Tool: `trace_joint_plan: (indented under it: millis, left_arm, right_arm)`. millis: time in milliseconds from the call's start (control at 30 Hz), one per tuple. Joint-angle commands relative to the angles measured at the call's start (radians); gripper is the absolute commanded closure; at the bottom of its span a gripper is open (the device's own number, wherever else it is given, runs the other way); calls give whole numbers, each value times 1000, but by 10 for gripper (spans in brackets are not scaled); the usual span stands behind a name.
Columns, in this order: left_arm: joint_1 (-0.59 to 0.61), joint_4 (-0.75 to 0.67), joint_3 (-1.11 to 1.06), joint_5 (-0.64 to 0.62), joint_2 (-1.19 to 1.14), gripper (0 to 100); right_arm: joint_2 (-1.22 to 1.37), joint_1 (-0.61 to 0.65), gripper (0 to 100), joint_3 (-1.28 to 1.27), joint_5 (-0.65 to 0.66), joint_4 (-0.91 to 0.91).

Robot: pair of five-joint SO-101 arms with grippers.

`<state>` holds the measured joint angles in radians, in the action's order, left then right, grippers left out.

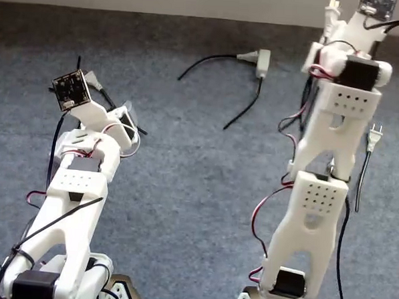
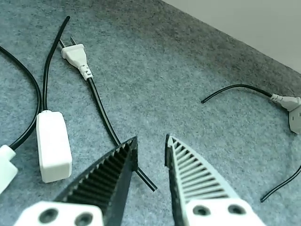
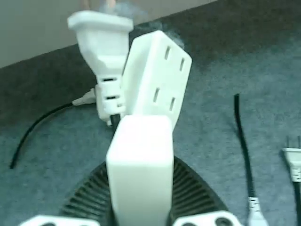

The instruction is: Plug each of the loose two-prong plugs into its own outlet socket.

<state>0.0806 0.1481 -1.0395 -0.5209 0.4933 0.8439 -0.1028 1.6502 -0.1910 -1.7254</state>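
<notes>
Nearest us, the right gripper [image 3: 140, 188] is clamped on a white socket [image 3: 141, 160], held above the carpet [image 1: 184, 189]. The left gripper [image 2: 151, 143] hovers partly open and empty over a black cord [image 2: 106, 122]. Near it lie a second socket [image 2: 52, 146] and a loose plug [image 2: 75, 54]. We judge the plug light, hard and slick. We would grip its flat sides behind the prongs and expect the stiff cord to tug.

Your left arm [image 1: 76, 203], at eight o'clock, and right arm [image 1: 325, 176], at four o'clock, are white plastic shells dotted with small holes. They have black motors [image 1: 361, 71] at the joints and red wires [image 1: 257, 216] looping alongside. Your left gripper [image 2: 151, 141] has two black ribbed fingers.
</notes>
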Motion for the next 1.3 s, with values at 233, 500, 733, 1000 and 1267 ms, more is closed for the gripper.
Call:
trace_joint_plan:
  millis: [233,500,733,1000,1267]
  left_arm:
    - [-4,-60,7,3,24,880]
    - [73,-60,13,0,30,880]
    - [134,-61,28,-3,24,880]
    - [137,-61,28,-5,25,880]
    - [136,-61,28,-5,24,880]
  right_arm:
    - [-82,311,968,108,-311,-42]
    - [-82,487,968,30,-313,-44]
    - [-91,616,968,-246,-459,-42]
    - [-94,668,968,-440,-531,-41]
    - [-305,803,968,-452,-336,-41]
